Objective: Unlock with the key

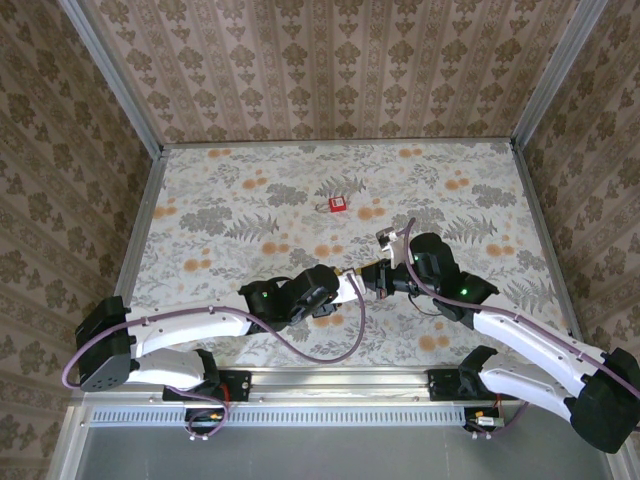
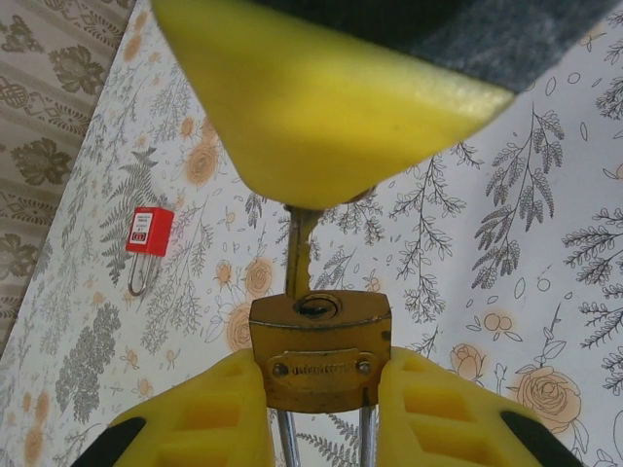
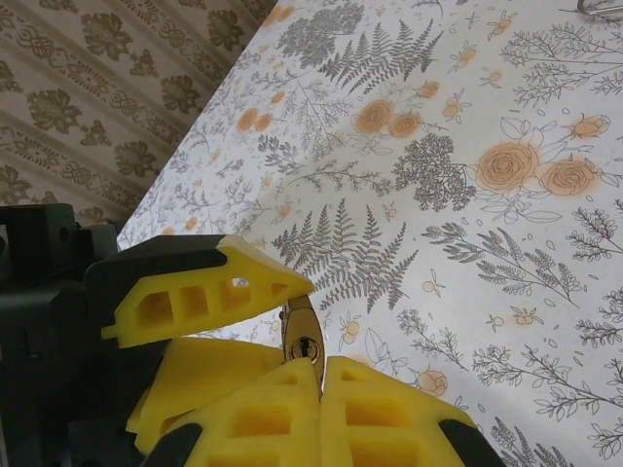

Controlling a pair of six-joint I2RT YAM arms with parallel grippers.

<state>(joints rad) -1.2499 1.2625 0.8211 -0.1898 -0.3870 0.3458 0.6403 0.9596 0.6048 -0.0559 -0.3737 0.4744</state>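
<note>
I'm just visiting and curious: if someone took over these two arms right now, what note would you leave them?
Left gripper: shut on the brass padlock, held above the table.
Right gripper: shut on the key.
Done: both things picked up, key tip brought to the keyhole; I cannot tell whether it has entered.
Left: seat the key, turn it, free the shackle.
A small red padlock lies apart on the table.
</note>
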